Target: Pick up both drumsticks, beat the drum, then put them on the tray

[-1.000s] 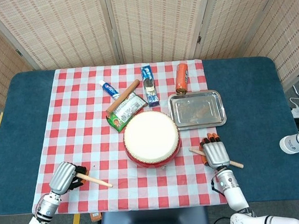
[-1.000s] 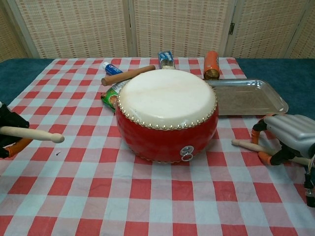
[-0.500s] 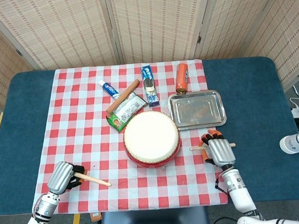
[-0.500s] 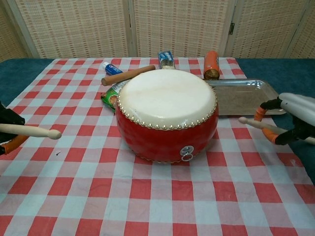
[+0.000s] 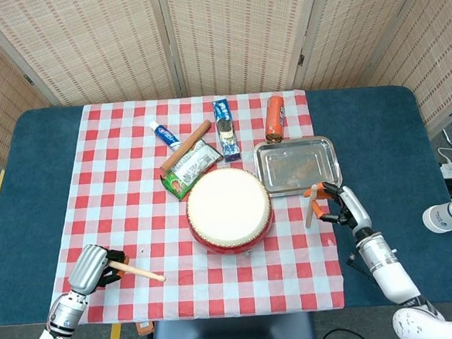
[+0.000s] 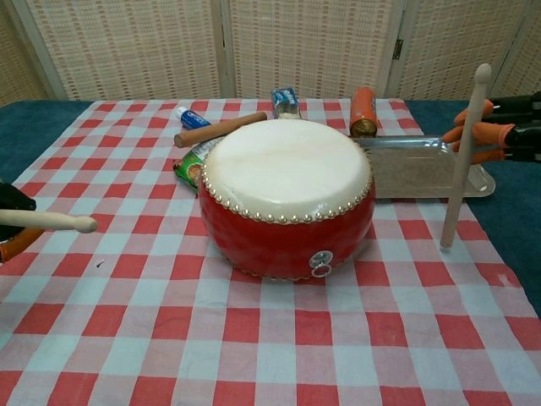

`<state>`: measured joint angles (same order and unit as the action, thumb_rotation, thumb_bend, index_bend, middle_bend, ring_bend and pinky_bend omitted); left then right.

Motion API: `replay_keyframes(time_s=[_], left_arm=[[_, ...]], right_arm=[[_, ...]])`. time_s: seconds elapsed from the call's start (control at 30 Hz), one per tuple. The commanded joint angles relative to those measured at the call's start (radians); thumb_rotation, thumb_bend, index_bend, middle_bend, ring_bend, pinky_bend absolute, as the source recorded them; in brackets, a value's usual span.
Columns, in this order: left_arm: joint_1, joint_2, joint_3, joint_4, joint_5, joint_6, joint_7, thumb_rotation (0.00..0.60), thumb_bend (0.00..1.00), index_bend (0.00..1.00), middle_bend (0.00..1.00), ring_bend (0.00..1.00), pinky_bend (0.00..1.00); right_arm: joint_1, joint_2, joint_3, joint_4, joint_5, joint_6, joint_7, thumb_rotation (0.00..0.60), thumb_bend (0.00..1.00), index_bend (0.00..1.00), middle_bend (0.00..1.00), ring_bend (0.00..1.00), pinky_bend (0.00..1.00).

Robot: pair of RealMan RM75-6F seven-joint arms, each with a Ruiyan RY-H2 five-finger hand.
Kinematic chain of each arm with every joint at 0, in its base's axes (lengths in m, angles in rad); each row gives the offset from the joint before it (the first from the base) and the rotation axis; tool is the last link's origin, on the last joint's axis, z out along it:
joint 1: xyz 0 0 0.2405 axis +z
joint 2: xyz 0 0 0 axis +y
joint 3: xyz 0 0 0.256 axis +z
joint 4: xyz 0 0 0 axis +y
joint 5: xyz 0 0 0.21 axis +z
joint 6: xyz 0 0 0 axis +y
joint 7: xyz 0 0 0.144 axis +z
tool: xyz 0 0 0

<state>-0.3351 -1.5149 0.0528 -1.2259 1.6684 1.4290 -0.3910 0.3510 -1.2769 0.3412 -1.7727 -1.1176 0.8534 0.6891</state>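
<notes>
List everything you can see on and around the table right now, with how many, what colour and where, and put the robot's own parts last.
drum: 1, red body, cream skin, cloth centre.
drumsticks: 2, pale wood; one upright right of the drum, one level at front left.
tray: 1, silver, right of and behind the drum.
rolling pin: 1, brown, behind the drum.
green packet: 1, under the pin.
toothpaste tube: 1, white and blue, back left.
blue box: 1, back centre.
orange can: 1, lying behind the tray.
tablecloth: 1, red and white check.
white bottle: 1, table's right edge.
left hand: holds the level stick.
right hand: holds the upright stick.
</notes>
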Motion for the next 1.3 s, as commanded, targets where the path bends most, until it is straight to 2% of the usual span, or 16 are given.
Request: replay_keyframes(time_s=[0.03, 0.23, 0.4, 0.5, 0.57, 0.67, 0.8, 1.0, 1.2, 1.3], left_arm=[[0.001, -0.001, 0.001, 0.002, 0.000, -0.001, -0.003, 0.600, 0.83, 0.98, 1.00, 1.00, 1.00], [0.003, -0.004, 0.002, 0.010, 0.000, 0.000, -0.011, 0.600, 0.83, 0.98, 1.00, 1.00, 1.00], [0.006, -0.003, 0.002, 0.015, 0.002, 0.006, -0.018, 0.600, 0.83, 0.98, 1.00, 1.00, 1.00], [0.005, -0.005, 0.002, 0.018, 0.002, 0.004, -0.020, 0.600, 0.83, 0.98, 1.00, 1.00, 1.00], [0.004, -0.008, 0.003, 0.020, 0.004, 0.001, -0.021, 0.600, 0.83, 0.98, 1.00, 1.00, 1.00], [0.004, -0.012, 0.006, 0.024, 0.008, 0.000, -0.019, 0.600, 0.83, 0.98, 1.00, 1.00, 1.00], [0.004, -0.014, 0.006, 0.027, 0.008, 0.000, -0.021, 0.600, 0.83, 0.98, 1.00, 1.00, 1.00], [0.006, -0.016, 0.009, 0.030, 0.010, 0.001, -0.025, 0.600, 0.83, 0.98, 1.00, 1.00, 1.00], [0.009, -0.017, 0.011, 0.032, 0.010, 0.004, -0.029, 0.600, 0.83, 0.98, 1.00, 1.00, 1.00], [0.009, -0.019, 0.012, 0.033, 0.013, 0.004, -0.026, 0.600, 0.83, 0.98, 1.00, 1.00, 1.00]], right_arm=[[-0.003, -0.008, 0.027, 0.096, -0.041, -0.113, 0.197, 0.600, 0.49, 0.78, 0.41, 0.31, 0.31], [0.003, -0.104, 0.035, 0.226, -0.146, -0.132, 0.482, 0.600, 0.49, 0.78, 0.43, 0.34, 0.34], [0.007, -0.123, 0.026, 0.301, -0.312, -0.080, 0.788, 0.597, 0.49, 0.76, 0.44, 0.36, 0.39], [0.015, -0.126, -0.004, 0.352, -0.382, -0.032, 0.903, 0.558, 0.48, 0.71, 0.44, 0.36, 0.39], [0.028, -0.139, -0.027, 0.394, -0.415, -0.003, 0.963, 0.515, 0.41, 0.68, 0.44, 0.36, 0.39], [0.050, -0.162, -0.058, 0.450, -0.451, 0.034, 1.029, 0.459, 0.27, 0.62, 0.44, 0.36, 0.39], [0.075, -0.190, -0.098, 0.514, -0.489, 0.087, 1.102, 0.446, 0.17, 0.57, 0.44, 0.36, 0.39], [0.100, -0.206, -0.151, 0.568, -0.510, 0.144, 1.189, 0.446, 0.15, 0.57, 0.44, 0.36, 0.40], [0.097, -0.176, -0.205, 0.552, -0.523, 0.205, 1.236, 0.446, 0.15, 0.58, 0.46, 0.41, 0.51], [0.092, -0.151, -0.226, 0.522, -0.517, 0.223, 1.257, 0.446, 0.15, 0.61, 0.49, 0.45, 0.59]])
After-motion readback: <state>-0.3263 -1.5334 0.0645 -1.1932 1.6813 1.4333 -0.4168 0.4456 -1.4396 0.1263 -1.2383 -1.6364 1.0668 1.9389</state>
